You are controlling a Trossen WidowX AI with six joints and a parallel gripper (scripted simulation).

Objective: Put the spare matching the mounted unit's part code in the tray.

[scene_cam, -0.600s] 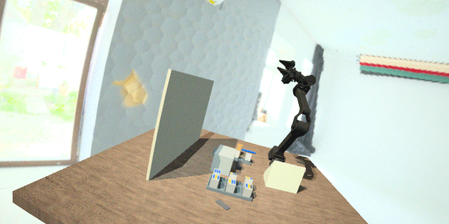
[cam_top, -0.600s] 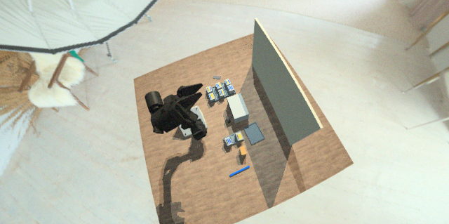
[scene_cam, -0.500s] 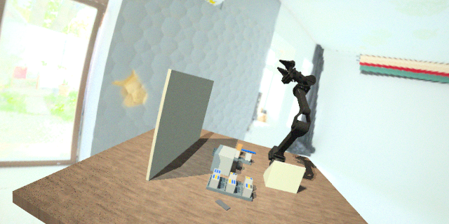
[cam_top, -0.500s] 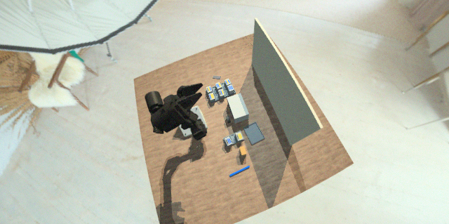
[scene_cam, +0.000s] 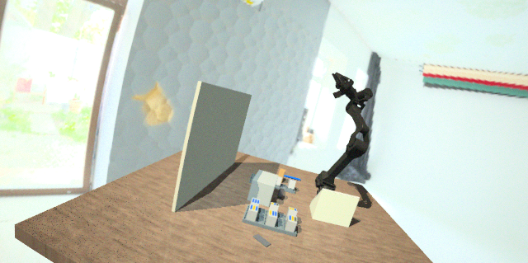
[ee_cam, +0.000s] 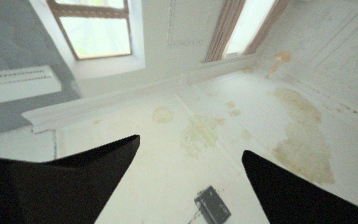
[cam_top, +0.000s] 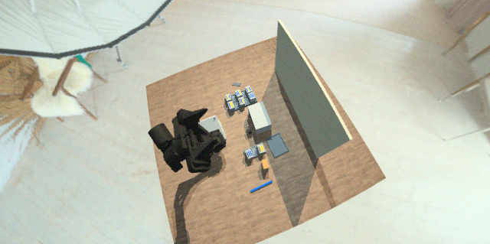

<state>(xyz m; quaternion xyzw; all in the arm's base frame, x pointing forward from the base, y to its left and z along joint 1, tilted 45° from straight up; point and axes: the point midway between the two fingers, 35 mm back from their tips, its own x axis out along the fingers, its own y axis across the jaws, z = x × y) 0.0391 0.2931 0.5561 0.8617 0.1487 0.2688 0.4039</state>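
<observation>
Gripper: black two-finger gripper (cam_top: 203, 117) (scene_cam: 335, 79) (ee_cam: 190, 147), up high, fingers wide apart, nothing btwn.
Spares: six grey blocks w/ blue-yellow marks, upright in a dark-grey rack (cam_top: 240, 102) (scene_cam: 270, 227); code unreadable from here.
Box: pale-grey box (cam_top: 260, 117) (scene_cam: 264, 185), next to rack.
Tray: prob. the flat slate-grey square (cam_top: 278, 145), just beside box.
Pen-like rod: blue (cam_top: 261, 187) (scene_cam: 292, 178), on wood table (cam_top: 226, 213) (scene_cam: 165, 230).

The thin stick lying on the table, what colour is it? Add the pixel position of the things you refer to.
Blue all over; the stick (cam_top: 261, 187) (scene_cam: 292, 178) shows best in the top view.
</observation>
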